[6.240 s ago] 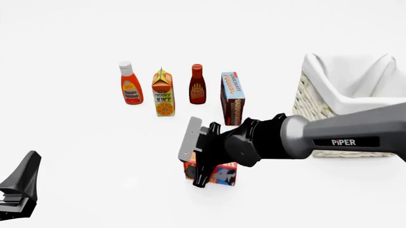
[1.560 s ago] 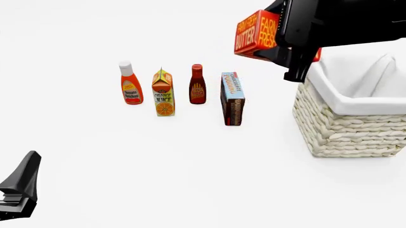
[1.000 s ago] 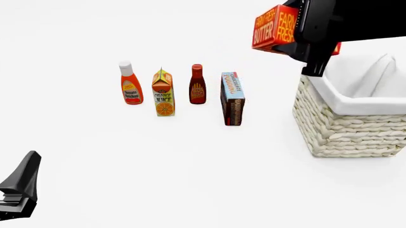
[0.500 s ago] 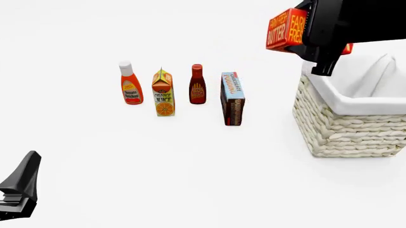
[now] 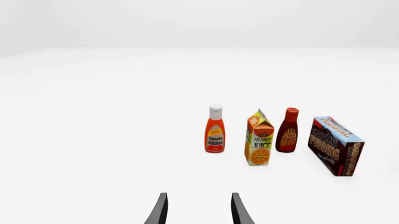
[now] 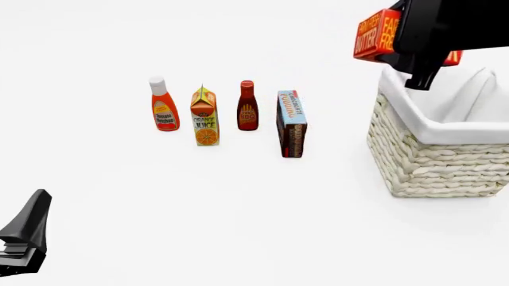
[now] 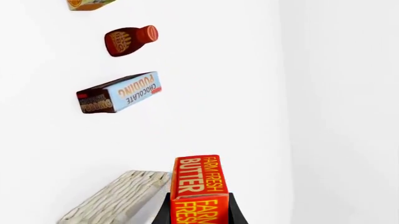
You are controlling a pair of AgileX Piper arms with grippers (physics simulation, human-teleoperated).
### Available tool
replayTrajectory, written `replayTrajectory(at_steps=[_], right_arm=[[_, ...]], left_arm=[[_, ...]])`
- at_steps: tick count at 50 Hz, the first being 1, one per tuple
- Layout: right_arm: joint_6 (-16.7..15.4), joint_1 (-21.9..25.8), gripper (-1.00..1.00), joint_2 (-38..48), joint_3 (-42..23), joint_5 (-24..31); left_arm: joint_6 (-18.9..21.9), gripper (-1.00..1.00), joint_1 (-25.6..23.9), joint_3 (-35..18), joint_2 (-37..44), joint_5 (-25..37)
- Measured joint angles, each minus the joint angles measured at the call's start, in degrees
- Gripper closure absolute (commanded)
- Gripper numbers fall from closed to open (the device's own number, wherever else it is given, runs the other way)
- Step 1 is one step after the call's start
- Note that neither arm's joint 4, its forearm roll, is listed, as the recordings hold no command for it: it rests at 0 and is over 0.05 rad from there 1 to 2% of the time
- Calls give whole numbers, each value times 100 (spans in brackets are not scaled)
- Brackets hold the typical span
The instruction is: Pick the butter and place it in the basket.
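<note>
The butter point(image 6: 377, 39), a red-orange box with cream lettering, hangs high in the air above the far left corner of the basket point(image 6: 433, 161). My right gripper point(image 6: 415, 43) is shut on it, its black fingers clamping the box's sides. From the right wrist the butter point(image 7: 198, 189) fills the space between the fingers, with the basket's woven wall point(image 7: 112, 198) just beside it. The basket is cream wicker with a white cloth lining. Low at the near left, my left gripper point(image 6: 24, 238) stays away from everything; in the left wrist view its fingers point(image 5: 160, 210) stand apart and hold nothing.
A row of groceries stands on the white table left of the basket: tomato ketchup bottle point(image 6: 163, 105), orange juice carton point(image 6: 204, 116), BBQ sauce bottle point(image 6: 247, 106) and chocolate pudding box point(image 6: 291, 124).
My right gripper lifted the butter off the table, then carried it rightward and slightly up, until it now hangs over the basket's left rim. The left arm has not moved.
</note>
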State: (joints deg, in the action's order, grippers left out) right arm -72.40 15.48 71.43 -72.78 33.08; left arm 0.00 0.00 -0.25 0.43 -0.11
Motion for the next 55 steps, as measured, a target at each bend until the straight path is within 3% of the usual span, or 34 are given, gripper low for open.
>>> replayTrajectory(at_steps=[55], right_arm=[[115, -907, 100, 83, -336, 618]], left_arm=[[0, -100, 0, 0, 0, 0]])
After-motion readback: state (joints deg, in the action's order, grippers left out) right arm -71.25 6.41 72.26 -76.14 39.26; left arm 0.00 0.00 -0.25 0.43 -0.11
